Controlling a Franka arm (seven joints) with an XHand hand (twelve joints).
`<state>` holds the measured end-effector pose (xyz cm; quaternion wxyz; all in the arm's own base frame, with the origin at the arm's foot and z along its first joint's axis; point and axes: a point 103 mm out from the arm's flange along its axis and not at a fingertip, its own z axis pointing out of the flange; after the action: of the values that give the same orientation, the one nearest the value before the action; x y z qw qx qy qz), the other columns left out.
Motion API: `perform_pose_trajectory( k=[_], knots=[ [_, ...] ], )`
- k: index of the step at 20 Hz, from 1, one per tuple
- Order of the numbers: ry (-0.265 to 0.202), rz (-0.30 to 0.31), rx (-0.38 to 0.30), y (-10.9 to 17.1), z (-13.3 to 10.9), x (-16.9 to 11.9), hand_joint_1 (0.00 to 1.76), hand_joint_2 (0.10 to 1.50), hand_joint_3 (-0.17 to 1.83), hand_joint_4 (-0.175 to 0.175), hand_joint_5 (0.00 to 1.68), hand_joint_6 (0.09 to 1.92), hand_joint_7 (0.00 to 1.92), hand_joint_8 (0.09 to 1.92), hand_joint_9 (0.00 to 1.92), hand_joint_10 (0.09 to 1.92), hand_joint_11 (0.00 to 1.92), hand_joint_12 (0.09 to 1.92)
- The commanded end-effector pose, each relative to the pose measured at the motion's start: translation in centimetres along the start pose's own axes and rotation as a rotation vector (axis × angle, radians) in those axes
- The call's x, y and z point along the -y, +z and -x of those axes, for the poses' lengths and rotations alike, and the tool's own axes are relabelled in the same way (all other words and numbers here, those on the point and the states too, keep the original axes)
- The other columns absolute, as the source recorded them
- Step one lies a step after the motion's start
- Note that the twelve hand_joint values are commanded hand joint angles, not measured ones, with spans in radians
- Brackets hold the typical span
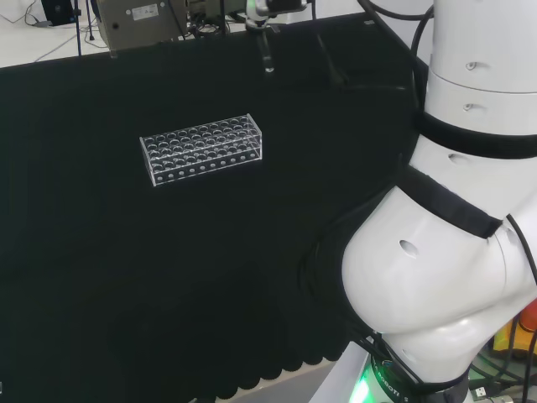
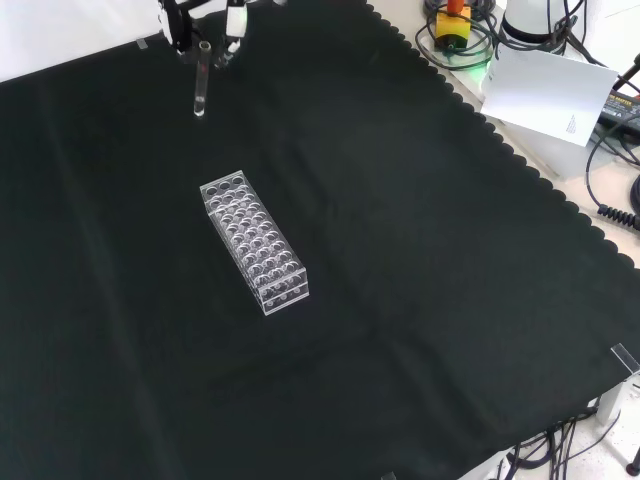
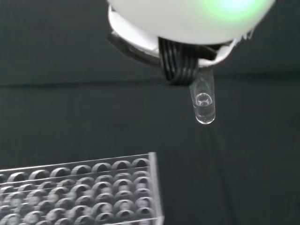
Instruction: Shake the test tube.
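Fingers (image 2: 232,22) pinch upright test tube (image 2: 200,85) above cloth.

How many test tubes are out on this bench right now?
1. The test tube hangs upright from the hand, above the cloth, apart from the clear rack. Its wells look empty; clear glass could hide there.

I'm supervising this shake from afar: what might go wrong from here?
1. The hand pinches only the top of the test tube; shaking might slip it out onto the black cloth.
2. The tube hangs clear of the rack, but a wide swing could perhaps strike it.
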<state>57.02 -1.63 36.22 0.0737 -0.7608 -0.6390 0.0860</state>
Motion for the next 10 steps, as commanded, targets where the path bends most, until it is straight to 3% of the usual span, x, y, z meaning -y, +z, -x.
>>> perform_pose_trajectory(
  k=[1,10],
  knots=[
    [-0.038,-0.012,-0.012,0.4,-1.7,0.3,1.44,0.59,0.68,-0.175,1.28,0.47,1.45,0.66,1.57,0.09,1.24,0.87],
    [-0.229,-0.023,-0.096,0.5,-12.5,0.9,1.44,0.59,0.68,-0.175,1.28,0.47,1.45,0.66,1.57,0.09,1.24,0.87]
  ],
)
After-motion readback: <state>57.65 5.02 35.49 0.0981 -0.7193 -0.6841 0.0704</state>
